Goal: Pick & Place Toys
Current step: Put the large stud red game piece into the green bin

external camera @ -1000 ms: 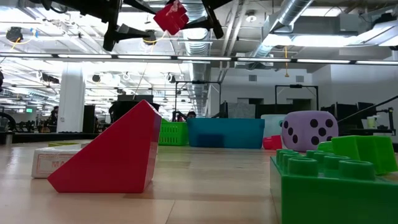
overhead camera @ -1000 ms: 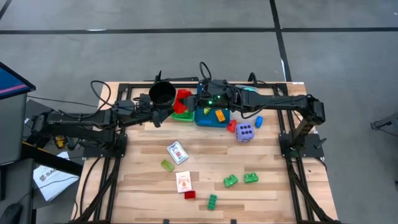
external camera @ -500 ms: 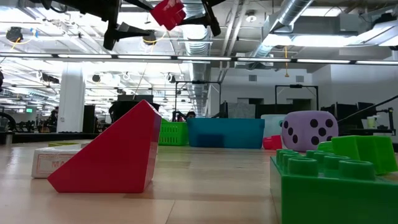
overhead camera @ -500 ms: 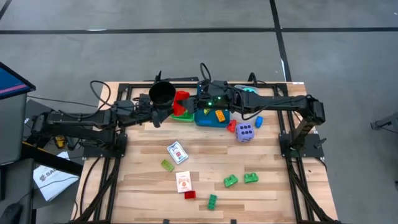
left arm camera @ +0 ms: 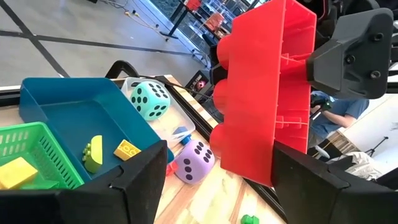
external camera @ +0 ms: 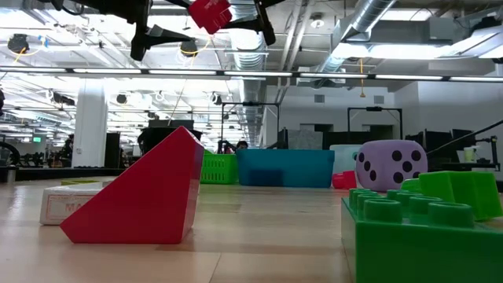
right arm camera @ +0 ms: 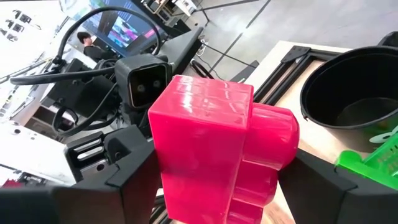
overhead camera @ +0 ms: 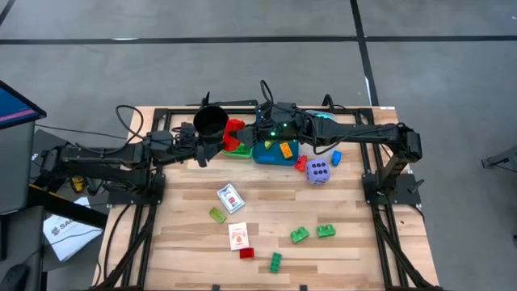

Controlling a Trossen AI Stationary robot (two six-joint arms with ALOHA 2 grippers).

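A big red brick (overhead camera: 234, 133) is up in the air between my two grippers, above the green tray (overhead camera: 238, 152). My right gripper (right arm camera: 224, 155) is shut on it, reaching in from the table's right (overhead camera: 247, 136). My left gripper (left arm camera: 217, 149) is open and faces the brick from the left (overhead camera: 212, 149), a finger on either side of it; I cannot tell whether they touch it. A purple die (overhead camera: 317, 171), two card packs (overhead camera: 230, 197) and small bricks (overhead camera: 300, 235) lie on the table. A cyan die (left arm camera: 149, 99) lies beyond the blue tray. My right gripper pinches the red brick between its two fingers, one on the studded side (right arm camera: 273, 146) and one on the hollow underside (left arm camera: 308, 59). The fingers come about level from the table's right. The brick is lifted clear, high above the table (external camera: 211, 14), and tilted.
A black cup (overhead camera: 212, 121) stands at the far edge beside the grippers. The blue tray (overhead camera: 265, 155) holds small bricks and the green tray (left arm camera: 37, 149) holds a yellow one. A red wedge (external camera: 145, 192) and green bricks (external camera: 416, 228) lie near the front edge.
My right gripper has carried the red brick a little up and toward the table's left, closer to my left gripper. The left arm has kept still.
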